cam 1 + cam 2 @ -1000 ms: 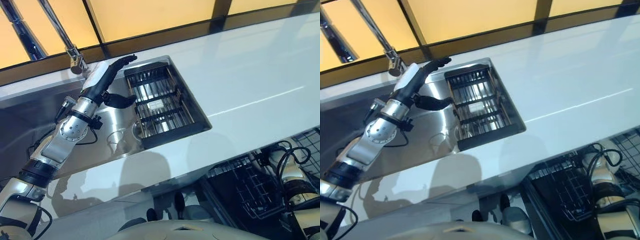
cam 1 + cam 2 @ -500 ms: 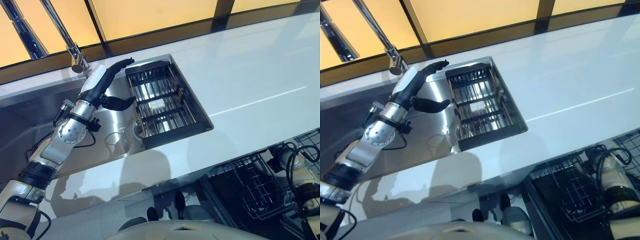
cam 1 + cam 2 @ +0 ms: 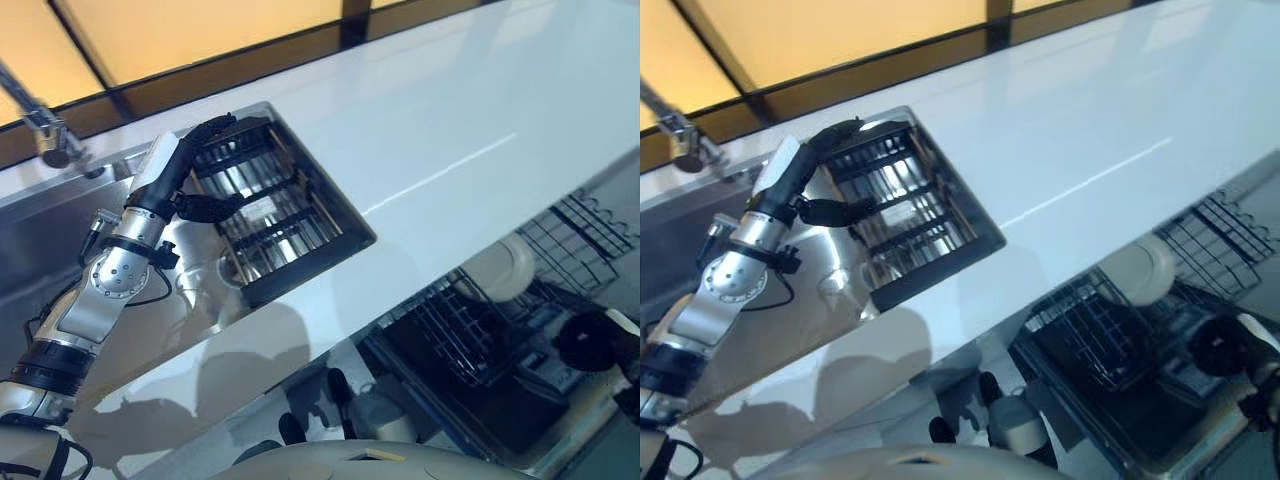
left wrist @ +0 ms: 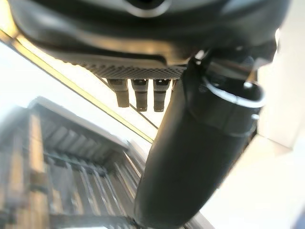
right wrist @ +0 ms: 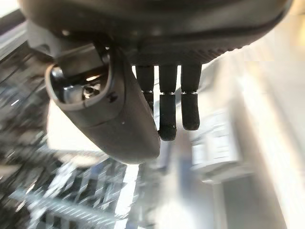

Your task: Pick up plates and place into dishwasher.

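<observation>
Sink (image 3: 60,215) – L hand (image 3: 170,175) fingers relaxed over rack (image 3: 270,215), empty.

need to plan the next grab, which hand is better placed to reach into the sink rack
Left. The left hand hangs open at the sink rack, fingers over its edge; the right hand is down by the dishwasher rack.

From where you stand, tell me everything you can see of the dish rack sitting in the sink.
The dish rack is a dark rectangular frame with rows of thin metal bars that glint against the steel below. It sits in the sink at the end next to the white counter, and looks empty of plates. The left hand hangs over its far corner, fingers curled above the rim, thumb reaching over the bars; whether they touch it cannot be told.
</observation>
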Controlling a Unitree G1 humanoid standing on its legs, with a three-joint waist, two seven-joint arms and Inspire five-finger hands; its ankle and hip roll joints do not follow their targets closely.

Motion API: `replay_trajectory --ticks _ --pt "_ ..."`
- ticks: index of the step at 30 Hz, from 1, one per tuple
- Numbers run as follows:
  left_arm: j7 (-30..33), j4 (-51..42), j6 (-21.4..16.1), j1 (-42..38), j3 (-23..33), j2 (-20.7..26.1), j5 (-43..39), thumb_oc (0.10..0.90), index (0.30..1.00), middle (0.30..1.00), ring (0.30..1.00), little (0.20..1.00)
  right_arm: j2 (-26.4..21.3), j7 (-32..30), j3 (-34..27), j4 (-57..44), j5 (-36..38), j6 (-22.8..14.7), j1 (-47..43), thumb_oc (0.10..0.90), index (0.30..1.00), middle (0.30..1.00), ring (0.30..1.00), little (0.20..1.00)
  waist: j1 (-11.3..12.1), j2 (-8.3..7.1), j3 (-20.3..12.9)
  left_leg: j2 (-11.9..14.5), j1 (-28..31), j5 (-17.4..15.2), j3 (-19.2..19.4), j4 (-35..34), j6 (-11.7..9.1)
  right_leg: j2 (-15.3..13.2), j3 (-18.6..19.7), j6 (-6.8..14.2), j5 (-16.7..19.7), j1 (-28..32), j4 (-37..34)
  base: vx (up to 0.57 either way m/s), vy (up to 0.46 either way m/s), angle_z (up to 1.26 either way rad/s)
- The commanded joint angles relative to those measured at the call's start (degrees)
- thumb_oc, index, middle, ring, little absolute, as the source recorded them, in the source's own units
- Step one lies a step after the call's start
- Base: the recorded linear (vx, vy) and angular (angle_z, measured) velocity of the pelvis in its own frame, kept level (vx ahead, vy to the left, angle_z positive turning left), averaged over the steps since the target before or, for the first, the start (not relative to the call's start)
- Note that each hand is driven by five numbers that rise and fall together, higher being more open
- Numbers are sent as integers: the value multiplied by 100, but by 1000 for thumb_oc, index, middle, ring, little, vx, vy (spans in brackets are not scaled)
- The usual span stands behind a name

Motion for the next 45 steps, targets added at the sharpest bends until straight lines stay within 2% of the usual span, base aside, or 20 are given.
replay_trajectory --ticks 1,6,9,16,20,27,31,35,45 --pt "389 7 -649 -442 403 127 110 800 900 900 900 900 -294 -413 -562 -203 243 -671 -93 100 300 300 300 200 -90 -48 -566 203 -88 -301 150 241 -117 -93 -86 746 -307 -52 367 -23 -1 -25" --pt "357 -4 -618 -525 325 181 47 800 900 900 900 900 -313 -377 -474 -13 -15 -678 -76 100 300 300 300 200 -87 -50 -571 197 -116 -311 170 260 -109 -97 -78 761 -284 -89 363 -10 -16 -16" --pt "371 -69 -581 -613 206 194 33 800 900 900 900 900 -304 -519 -77 259 -285 -590 -296 100 300 300 300 200 5 -35 -559 193 -150 -323 124 290 -98 -104 -102 749 -283 -82 345 -3 -50 -1" --pt "319 -247 -527 -740 4 264 -20 800 900 900 900 900 -263 -651 777 687 -311 -213 -994 100 300 300 300 200 250 35 -515 199 -200 -319 6 341 -101 -142 -223 716 -290 -47 322 2 -55 5" --pt "308 -336 -472 -851 -157 289 -61 800 900 900 900 900 -244 -777 1416 1277 -381 52 -1511 100 300 300 300 200 425 114 -481 203 -241 -300 -83 349 -119 -158 -304 685 -325 -15 323 0 -46 17" --pt "240 -482 -395 -935 -184 372 -146 800 900 900 900 900 -194 -587 1910 2067 -864 218 -1888 100 300 300 300 200 587 192 -415 196 -324 -279 -177 369 -126 -189 -388 673 -363 -39 353 -18 -36 13" --pt "229 -601 -340 -1025 -254 394 -199 800 900 900 900 900 -154 -368 2324 3122 -984 182 -2133 100 300 300 300 200 708 231 -360 201 -390 -235 -221 385 -151 -201 -414 645 -353 -56 335 -27 -24 6" --pt "162 -665 -277 -1120 -262 468 -264 800 900 900 900 900 -84 -162 2434 3793 -1122 235 -2138 100 300 300 300 200 760 233 -329 204 -395 -204 -255 346 -167 -207 -471 638 -369 -31 328 -23 -13 8" --pt "30 -637 -239 -1325 -329 505 -295 800 900 900 900 900 53 79 2342 4541 -1318 417 -1790 100 300 300 300 200 722 160 -243 184 -408 -196 -303 318 -159 -218 -448 670 -329 -43 311 -13 -2 5"
